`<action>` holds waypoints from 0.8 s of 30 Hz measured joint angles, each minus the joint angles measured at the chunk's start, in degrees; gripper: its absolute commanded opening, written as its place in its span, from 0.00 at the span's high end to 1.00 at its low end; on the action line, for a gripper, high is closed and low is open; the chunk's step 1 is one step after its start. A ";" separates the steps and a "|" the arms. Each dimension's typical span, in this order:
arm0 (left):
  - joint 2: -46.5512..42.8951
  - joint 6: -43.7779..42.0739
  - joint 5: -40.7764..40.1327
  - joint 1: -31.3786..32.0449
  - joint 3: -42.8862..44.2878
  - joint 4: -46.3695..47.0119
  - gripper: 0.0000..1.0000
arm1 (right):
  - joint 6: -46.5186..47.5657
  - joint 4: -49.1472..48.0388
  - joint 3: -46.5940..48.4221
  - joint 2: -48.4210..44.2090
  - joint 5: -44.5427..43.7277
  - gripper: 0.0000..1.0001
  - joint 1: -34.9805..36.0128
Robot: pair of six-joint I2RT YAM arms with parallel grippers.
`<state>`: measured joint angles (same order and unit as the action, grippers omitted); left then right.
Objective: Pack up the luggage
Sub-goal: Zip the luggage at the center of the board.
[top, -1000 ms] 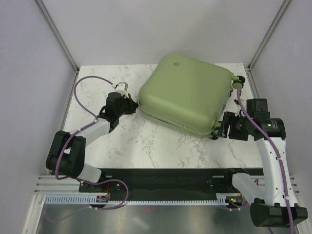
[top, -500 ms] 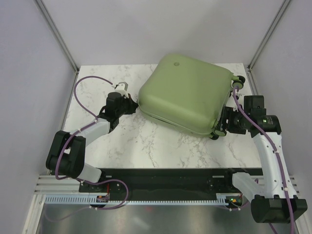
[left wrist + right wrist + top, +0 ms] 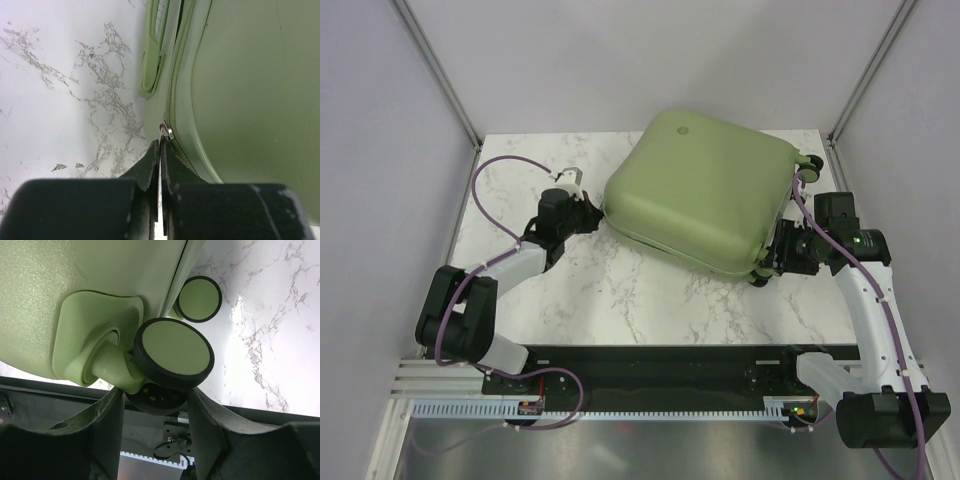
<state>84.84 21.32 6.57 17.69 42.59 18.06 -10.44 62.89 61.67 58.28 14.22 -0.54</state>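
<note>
The luggage (image 3: 695,190), a sage-green hard-shell suitcase, lies closed and flat on the marble table, turned at an angle. My left gripper (image 3: 588,212) is at its left edge, shut on the small metal zipper pull (image 3: 166,131); the jaws (image 3: 160,145) are pressed together beside the zipper track. My right gripper (image 3: 770,262) is at the near right corner. Its fingers (image 3: 155,395) sit on either side of a black-and-green wheel (image 3: 172,352), touching it on both sides. A second wheel (image 3: 200,298) shows just beyond it.
A green side handle (image 3: 152,65) lies along the luggage's edge ahead of the left gripper. Another wheel (image 3: 808,165) sticks out at the far right corner, near the metal frame post (image 3: 840,130). The black base strip (image 3: 660,365) runs along the near table edge.
The right arm has moved slightly toward the far side of the table at the luggage's near right corner, and its fingers have narrowed round the wheel. The left arm and the luggage have stayed put.
</note>
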 measured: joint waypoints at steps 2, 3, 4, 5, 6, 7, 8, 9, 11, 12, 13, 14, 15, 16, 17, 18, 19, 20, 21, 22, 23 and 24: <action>0.13 -0.02 -0.09 0.00 0.00 0.17 0.98 | -0.76 -0.07 0.00 0.33 -0.39 1.00 0.07; 0.31 0.00 -0.20 -0.07 0.02 0.42 0.98 | -1.22 -0.11 0.04 0.46 -0.66 1.00 0.13; 0.52 0.00 -0.24 -0.13 0.24 0.50 0.98 | -1.75 -0.07 0.13 0.55 -1.07 1.00 0.28; 0.76 0.00 -0.26 -0.20 0.50 0.48 0.98 | -2.23 0.07 0.33 0.57 -1.55 1.00 0.46; 1.18 0.00 -0.24 -0.26 0.96 0.48 0.98 | -2.73 0.35 0.70 0.68 -2.29 1.00 0.68; 1.68 0.02 -0.17 -0.35 1.49 0.44 0.98 | -3.19 0.46 1.05 0.76 -2.75 1.00 0.81; 2.21 0.00 -0.11 -0.35 2.14 0.24 0.98 | -3.67 0.52 1.42 0.96 -3.43 1.00 1.01; 2.82 0.00 -0.04 -0.35 2.82 0.09 0.98 | -4.13 0.55 1.79 1.18 -4.09 1.00 1.16; 4.17 0.00 0.22 -0.35 4.28 -0.13 0.98 | -5.01 0.48 2.25 1.55 -5.20 1.00 1.18; 4.98 0.00 0.44 -0.35 5.11 -0.26 0.98 | -5.46 0.37 2.40 1.66 -5.60 1.00 1.18; 5.60 0.00 0.59 -0.35 5.79 -0.33 0.98 | -5.90 0.28 2.56 1.79 -5.92 1.00 1.18; 6.43 -0.02 0.92 -0.42 6.67 -0.42 0.98 | -6.34 0.09 2.62 1.88 -6.29 1.00 1.18; 7.28 0.00 1.20 -0.48 7.50 -0.44 0.98 | -6.71 -0.07 2.69 1.97 -6.60 1.00 1.18; 8.09 0.00 1.49 -0.59 8.31 -0.42 0.98 | -7.04 -0.17 2.75 2.08 -6.80 1.00 1.20; 8.81 0.00 1.84 -0.68 9.14 -0.46 0.98 | -7.48 -0.33 2.80 2.16 -6.99 1.00 1.20; 9.51 0.00 2.21 -0.79 9.88 -0.48 0.98 | -7.80 -0.39 2.86 2.23 -7.10 1.00 1.20; 10.16 0.00 2.67 -0.90 10.60 -0.59 0.98 | -8.28 -0.44 2.95 2.29 -7.39 1.00 1.20; 10.75 0.00 3.10 -1.01 11.23 -0.61 0.98 | -8.66 -0.57 3.02 2.34 -7.78 1.00 1.27; 11.26 -0.02 3.45 -1.07 11.74 -0.57 0.98 | -8.96 -0.63 3.06 2.38 -8.11 1.00 1.33; 11.58 -0.02 3.85 -1.11 12.09 -0.52 0.98 | -9.46 -0.66 3.21 2.51 -8.66 1.00 1.42; 11.80 -0.02 4.17 -1.20 12.22 -0.46 0.98 | -9.81 -0.68 3.34 2.62 -9.11 1.00 1.46; 11.89 -0.02 4.57 -1.27 12.22 -0.33 0.98 | -10.16 -0.72 3.45 2.75 -9.60 1.00 1.49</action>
<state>96.73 21.30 11.14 16.43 54.81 17.74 -20.60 62.17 65.12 61.04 4.62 0.95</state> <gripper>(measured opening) 0.023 0.535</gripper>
